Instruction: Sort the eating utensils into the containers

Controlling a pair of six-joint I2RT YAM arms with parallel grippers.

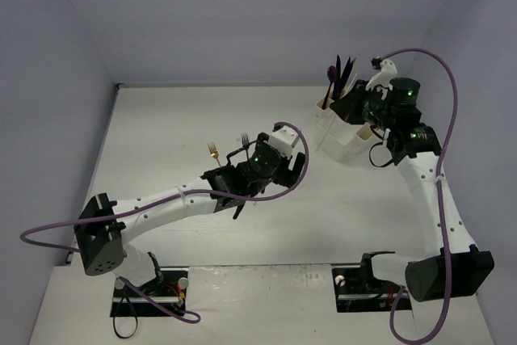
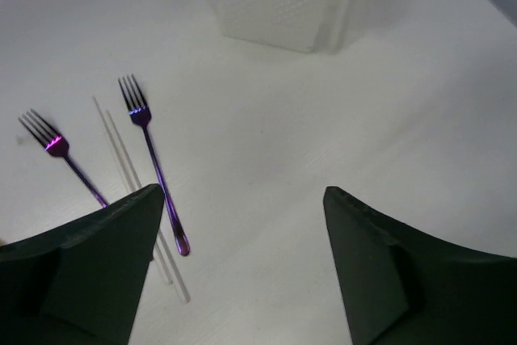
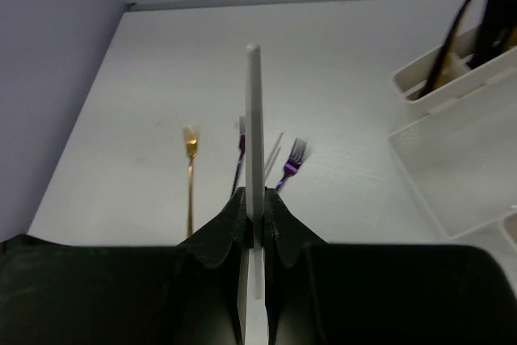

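Soft, even light with faint shadows. The left gripper [image 2: 242, 193] looms dark and blurred; purple forks [image 2: 157, 171] ahead of it are sharp.

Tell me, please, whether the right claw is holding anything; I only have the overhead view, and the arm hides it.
Observer: Yes, the right claw is shut on a slim white plastic utensil.
Operator: Is the left claw holding one too?
Observer: No, the left claw is open and empty.
Operator: What lies below it?
Observer: A purple fork and a second purple fork on the table, with a pair of white chopsticks between them.
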